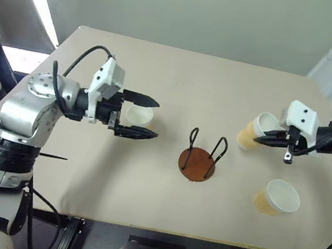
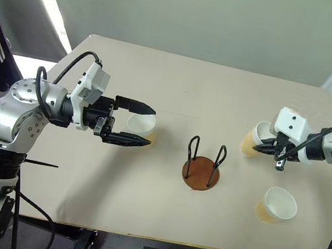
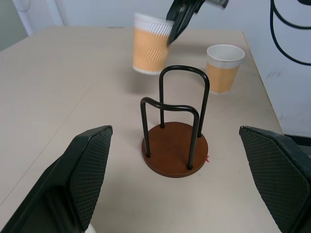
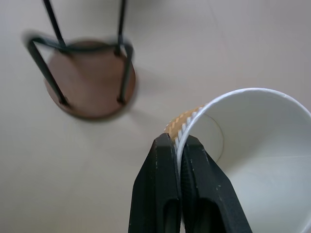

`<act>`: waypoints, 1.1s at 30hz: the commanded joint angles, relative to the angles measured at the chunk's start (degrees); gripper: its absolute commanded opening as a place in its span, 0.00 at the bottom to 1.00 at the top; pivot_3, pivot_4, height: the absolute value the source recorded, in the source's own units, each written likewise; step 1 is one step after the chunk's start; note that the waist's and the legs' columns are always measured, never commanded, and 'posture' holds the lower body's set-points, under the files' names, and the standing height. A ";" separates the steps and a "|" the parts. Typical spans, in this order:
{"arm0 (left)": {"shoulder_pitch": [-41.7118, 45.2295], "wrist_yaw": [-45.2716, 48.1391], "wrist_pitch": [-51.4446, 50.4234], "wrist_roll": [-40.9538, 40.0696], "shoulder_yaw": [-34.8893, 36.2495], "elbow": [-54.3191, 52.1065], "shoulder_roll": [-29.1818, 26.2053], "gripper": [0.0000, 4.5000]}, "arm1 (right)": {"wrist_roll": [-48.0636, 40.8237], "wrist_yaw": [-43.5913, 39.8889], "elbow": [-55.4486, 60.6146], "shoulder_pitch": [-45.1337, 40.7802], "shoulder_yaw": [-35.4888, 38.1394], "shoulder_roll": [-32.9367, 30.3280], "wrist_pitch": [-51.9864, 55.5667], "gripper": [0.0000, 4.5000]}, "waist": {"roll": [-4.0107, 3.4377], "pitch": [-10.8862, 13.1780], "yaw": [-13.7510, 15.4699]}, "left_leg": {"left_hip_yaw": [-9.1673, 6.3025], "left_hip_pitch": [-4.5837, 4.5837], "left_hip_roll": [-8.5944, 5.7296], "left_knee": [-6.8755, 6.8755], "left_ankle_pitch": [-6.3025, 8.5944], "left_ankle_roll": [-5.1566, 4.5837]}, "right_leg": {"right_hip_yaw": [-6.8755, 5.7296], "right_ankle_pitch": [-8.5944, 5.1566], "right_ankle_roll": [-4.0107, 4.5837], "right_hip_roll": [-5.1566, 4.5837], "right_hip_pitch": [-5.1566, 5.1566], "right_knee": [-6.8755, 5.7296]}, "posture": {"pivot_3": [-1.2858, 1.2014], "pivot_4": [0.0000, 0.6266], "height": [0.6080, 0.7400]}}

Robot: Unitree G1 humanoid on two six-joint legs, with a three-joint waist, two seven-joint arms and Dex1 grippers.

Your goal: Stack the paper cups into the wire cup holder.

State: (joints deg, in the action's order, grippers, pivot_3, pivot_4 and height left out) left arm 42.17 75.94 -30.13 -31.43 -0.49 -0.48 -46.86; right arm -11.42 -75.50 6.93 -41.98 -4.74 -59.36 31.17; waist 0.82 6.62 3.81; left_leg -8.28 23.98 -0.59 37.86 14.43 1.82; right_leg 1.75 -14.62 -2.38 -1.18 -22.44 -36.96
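Paper cup (image 1: pixel 252 133) pinched at rim by right tool (image 4: pixel 178 145); left tool (image 1: pixel 148 119) released. Centre cup over wire cup holder (image 1: pixel 199 158), lower upright.

Silver-grey rounded arm shells with black joint bands; a white boxy wrist block with small dark screw holes sits behind each claw; the left claw (image 1: pixel 138 117) and right claw (image 1: pixel 269 138) have black textured fingers; black cables loop along both arms
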 commanded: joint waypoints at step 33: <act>1.90 1.37 1.85 1.02 0.92 1.15 0.41 1.00 | 0.49 -2.80 19.42 -6.68 -10.53 0.11 -1.85 0.01 | 0.00 0.00 -0.19 | -0.04 0.02 0.06 0.10 0.00 -0.03 | -0.02 0.00 0.00 0.03 -0.01 0.01 | 0.52 0.24 1.00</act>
State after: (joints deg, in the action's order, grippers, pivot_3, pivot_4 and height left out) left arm 43.63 77.20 -28.67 -30.07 -0.97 2.33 -45.81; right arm -11.76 -77.93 25.38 -47.92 -15.07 -59.11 30.16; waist 0.82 6.62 3.62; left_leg -8.32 24.00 -0.53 37.96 14.43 1.79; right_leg 1.73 -14.62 -2.38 -1.15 -22.46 -36.94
